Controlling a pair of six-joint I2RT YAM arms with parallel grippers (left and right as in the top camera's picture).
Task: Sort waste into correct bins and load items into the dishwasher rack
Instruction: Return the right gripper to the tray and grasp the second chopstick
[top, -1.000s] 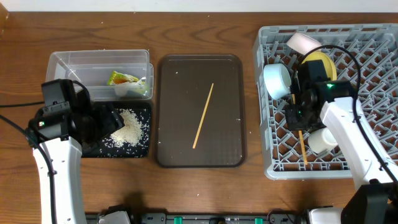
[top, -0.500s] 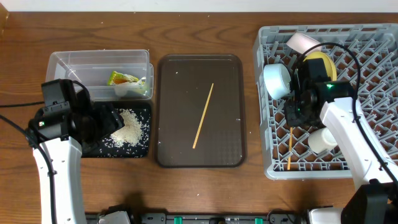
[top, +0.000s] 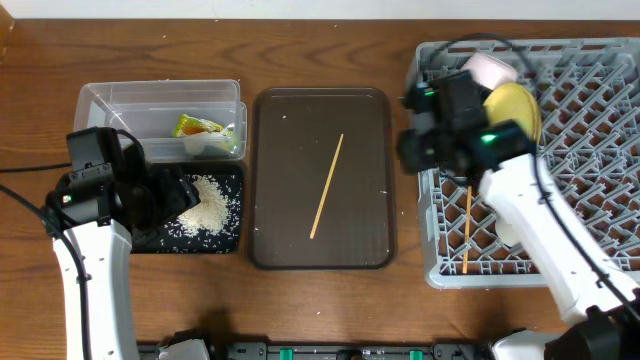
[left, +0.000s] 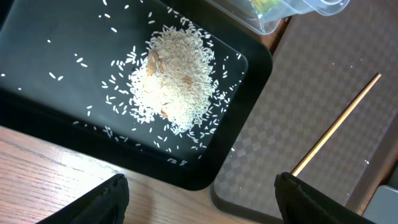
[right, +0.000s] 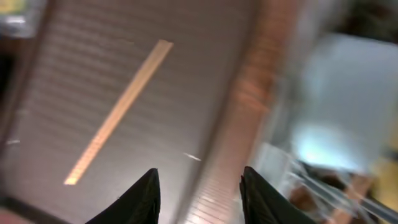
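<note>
Wooden chopstick (top: 327, 187) on tray (top: 272, 235) lies left of the nearer right hand (right: 199, 186), partly open and empty; long axis near-to-far.

overhead view looks straight down from high above on the whole table (top: 320, 30); left wrist view looks down from close over the black tray (left: 37, 93) and the brown serving tray (top: 275, 235) edge; right wrist view, blurred, looks down near that tray; all three share its loose chopstick (top: 327, 187).

rack (top: 600, 150) — grey lattice | plate (top: 515, 105) yellow | rice (left: 174, 78) white | bin tray (left: 50, 81) black
</note>
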